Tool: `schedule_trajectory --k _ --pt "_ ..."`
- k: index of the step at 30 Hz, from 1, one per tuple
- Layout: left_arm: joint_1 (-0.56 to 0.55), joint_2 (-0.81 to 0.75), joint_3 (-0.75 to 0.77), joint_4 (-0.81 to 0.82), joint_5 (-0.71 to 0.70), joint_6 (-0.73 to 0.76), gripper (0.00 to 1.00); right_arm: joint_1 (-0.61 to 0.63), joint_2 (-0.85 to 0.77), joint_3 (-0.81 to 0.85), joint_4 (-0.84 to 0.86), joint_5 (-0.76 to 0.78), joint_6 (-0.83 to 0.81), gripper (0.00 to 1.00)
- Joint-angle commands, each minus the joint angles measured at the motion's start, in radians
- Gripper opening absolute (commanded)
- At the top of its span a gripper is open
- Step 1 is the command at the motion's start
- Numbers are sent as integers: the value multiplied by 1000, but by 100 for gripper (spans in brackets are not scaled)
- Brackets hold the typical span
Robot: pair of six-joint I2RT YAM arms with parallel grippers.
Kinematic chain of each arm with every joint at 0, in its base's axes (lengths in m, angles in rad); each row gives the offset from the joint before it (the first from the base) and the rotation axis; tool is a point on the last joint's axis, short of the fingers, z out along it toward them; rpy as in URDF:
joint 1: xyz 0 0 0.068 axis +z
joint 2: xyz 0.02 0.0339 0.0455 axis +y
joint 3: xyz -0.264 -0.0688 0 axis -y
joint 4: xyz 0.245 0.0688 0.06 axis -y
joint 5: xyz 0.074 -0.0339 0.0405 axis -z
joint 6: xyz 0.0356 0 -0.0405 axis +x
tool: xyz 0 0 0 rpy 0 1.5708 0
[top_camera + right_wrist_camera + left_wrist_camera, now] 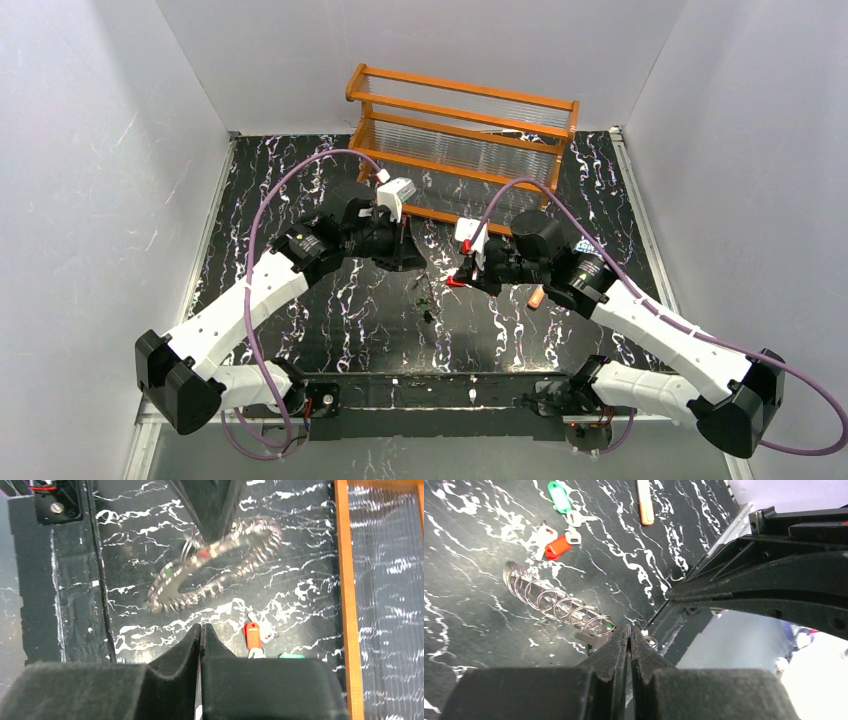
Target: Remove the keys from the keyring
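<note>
- Pressed together, the left jaws pinch the upper rim of the keyring (167, 590) at the top centre of the right wrist view.
- That toothed ring sits tilted and blurred over the bench (300, 580); whether its low edge touches the surface cannot be told.
- A small split ring (188, 547) shows just beside the pinch point. A green speck and a red speck on the keyring are too blurred to name.
- At the lower centre of the same view the right jaws are closed on nothing, apart from the keyring.
- Just right of their tips a red-headed key (252, 635) lies flat on the bench, with a green-headed key (291, 655) near it at the lower edge, partly hidden.
- In the left wrist view an orange-capped tube (645, 502) lies at the top centre.
- A wooden rack (342, 580) runs down the right side of the right wrist view.
</note>
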State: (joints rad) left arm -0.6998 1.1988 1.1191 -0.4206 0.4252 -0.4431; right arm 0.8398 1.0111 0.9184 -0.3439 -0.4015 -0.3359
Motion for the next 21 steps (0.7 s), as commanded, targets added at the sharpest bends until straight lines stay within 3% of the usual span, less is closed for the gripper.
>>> schedule_trajectory --k 1,5,11,16,21 --pt "13 -37 53 -49 3 124 0 0 -10 -19 7 83 16 13" --pt "13 -38 49 -36 -2 126 0 1 -10 -4 30 31 49 32" --pt "13 -34 32 -13 -14 89 0 0 -18 -15 177 -23 187 50" --pt "13 -33 14 16 -7 50 0 0 14 -4 279 -63 272 56" --pt "12 -34 1 36 5 32 0 0 92 26 310 -128 327 54"
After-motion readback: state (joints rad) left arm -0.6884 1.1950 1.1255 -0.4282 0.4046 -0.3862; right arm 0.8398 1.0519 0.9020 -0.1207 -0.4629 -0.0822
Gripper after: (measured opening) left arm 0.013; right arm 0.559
